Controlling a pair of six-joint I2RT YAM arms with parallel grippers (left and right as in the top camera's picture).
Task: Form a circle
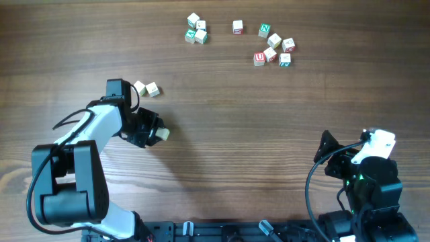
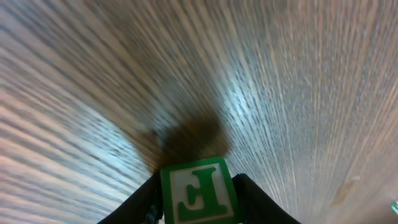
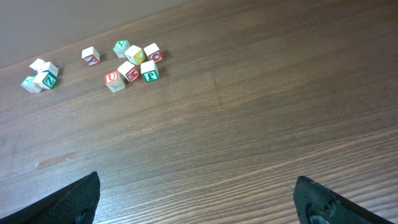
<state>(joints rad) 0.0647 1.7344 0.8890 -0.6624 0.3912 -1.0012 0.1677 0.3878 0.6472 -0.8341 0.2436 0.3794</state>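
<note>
- The left gripper (image 1: 154, 132) holds one letter cube (image 2: 198, 193) between its fingers. The cube is pale wood with green print, and its shadow on the table (image 1: 255, 134) suggests that it hangs a little above the wood.
- The circle (image 1: 146, 89) is, as I judge it, only begun. Two pale cubes lie just beside each other near the left arm, a little to the far side of the gripper, and they make a pair, not a ring.
- The held cube is near this pair but apart from it, so the third piece is not yet placed.
- The right gripper (image 3: 196, 180) stands wide open with nothing between its fingers. It is low on the right side, well apart from all cubes.
- Many cubes lie unused at the far edge: a small group (image 1: 196, 29), one single cube (image 1: 237, 26) and a looser cluster (image 1: 274, 46).
- What is left, in my opinion, is to set the held cube down against the pair, then bring more cubes if a rounder shape is wanted.
</note>
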